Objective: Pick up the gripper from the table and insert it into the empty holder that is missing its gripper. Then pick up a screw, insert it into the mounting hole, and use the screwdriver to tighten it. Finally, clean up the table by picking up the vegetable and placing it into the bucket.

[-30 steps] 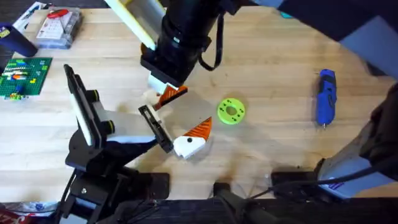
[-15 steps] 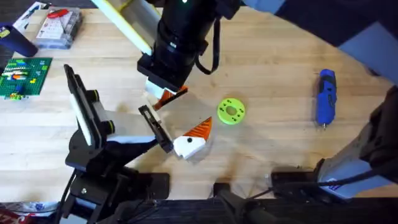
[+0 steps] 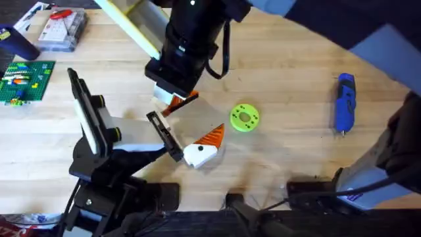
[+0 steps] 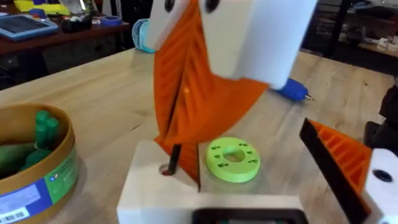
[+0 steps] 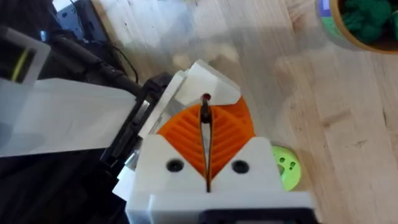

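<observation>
Right now the right gripper (image 5: 205, 119) is reaching across the middle, its orange pads pressed together on a thin dark screw (image 4: 173, 157) whose tip is sitting at a hole in a white block (image 4: 143, 186). Meanwhile the blue screwdriver (image 3: 345, 102) is lying on the surface (image 3: 296, 72) well off to the right, beyond a green disc (image 3: 244, 118).

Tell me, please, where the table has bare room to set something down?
Bare wood lies between the green disc and the screwdriver. It is crowded around the white block beside the disc, where the right tool hangs.
</observation>
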{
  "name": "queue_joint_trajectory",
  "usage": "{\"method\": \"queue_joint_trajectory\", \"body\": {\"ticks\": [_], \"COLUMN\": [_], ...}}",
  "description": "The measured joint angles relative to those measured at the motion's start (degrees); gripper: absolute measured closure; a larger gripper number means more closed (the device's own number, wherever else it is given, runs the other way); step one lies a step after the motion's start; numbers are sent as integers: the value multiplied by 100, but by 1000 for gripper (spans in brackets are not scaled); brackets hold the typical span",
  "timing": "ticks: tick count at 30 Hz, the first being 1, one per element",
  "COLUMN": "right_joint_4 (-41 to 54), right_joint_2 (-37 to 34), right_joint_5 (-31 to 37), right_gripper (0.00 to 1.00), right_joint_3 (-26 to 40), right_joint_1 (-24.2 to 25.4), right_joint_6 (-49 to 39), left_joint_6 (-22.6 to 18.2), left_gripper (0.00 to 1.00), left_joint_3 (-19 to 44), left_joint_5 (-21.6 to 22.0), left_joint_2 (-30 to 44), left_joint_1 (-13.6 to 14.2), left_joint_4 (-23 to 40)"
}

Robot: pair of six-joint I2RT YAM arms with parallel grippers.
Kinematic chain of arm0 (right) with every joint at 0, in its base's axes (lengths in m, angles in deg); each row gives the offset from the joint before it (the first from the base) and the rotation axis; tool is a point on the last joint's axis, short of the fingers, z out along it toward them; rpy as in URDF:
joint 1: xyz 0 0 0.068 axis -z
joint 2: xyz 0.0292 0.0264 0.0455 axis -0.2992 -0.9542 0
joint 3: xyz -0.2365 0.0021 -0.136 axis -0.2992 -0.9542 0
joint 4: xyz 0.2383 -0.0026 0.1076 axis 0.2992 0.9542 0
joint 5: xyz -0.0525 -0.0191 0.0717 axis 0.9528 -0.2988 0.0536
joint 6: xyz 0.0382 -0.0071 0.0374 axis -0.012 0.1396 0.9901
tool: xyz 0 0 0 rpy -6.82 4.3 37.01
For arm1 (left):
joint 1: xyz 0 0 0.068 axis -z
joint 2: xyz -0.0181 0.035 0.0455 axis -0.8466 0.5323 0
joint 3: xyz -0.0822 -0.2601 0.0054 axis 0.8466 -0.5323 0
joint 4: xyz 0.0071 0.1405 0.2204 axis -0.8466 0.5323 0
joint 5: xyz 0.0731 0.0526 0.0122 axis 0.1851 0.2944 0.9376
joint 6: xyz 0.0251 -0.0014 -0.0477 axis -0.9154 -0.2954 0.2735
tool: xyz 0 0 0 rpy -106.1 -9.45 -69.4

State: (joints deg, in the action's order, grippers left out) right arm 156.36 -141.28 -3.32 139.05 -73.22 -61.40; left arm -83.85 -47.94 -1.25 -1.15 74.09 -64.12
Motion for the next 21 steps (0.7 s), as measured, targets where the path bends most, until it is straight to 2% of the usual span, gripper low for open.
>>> {"method": "queue_joint_trajectory", "body": {"ticks": [21], "right_joint_4": [-89], "right_joint_2": [-167], "right_joint_5": [0], "right_gripper": [995], "right_joint_3": [0], "right_joint_1": [0], "right_joint_6": [0], "left_joint_6": [37], "left_gripper": [10], "left_joint_3": [0], "left_joint_5": [1], "left_joint_2": [0], "left_joint_1": [0], "left_joint_4": [1]}}
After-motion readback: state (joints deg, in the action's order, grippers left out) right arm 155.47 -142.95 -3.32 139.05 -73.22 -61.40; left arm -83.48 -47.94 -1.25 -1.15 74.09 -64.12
